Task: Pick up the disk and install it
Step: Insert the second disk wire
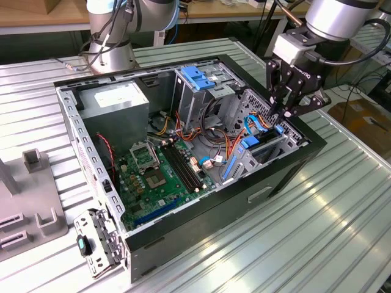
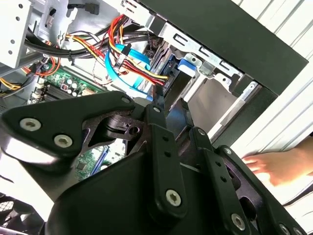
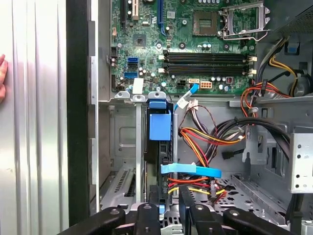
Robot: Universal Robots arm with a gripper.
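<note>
The disk (image 1: pixel 264 148) stands on edge in the drive bay at the exterior view's right end of the open computer case (image 1: pixel 287 177). Its blue side rail (image 1: pixel 251 143) shows there. In the first wrist view the disk (image 3: pixel 157 156) runs away from the camera with a blue tab (image 3: pixel 160 126) on its edge. My gripper (image 1: pixel 283 115) hangs just above the disk's outer end. Both wrist views show the black fingers (image 3: pixel 152 196) close together, straddling that end, with the gripper (image 2: pixel 169 105) part open.
Orange, yellow and blue cables (image 3: pixel 205 147) crowd the space beside the bay. The motherboard (image 1: pixel 159 177), a grey box with a white sticker (image 1: pixel 116 104) and a cage with a blue latch (image 1: pixel 198 79) lie further in. A person's hand (image 2: pixel 279 166) rests on the table outside the case.
</note>
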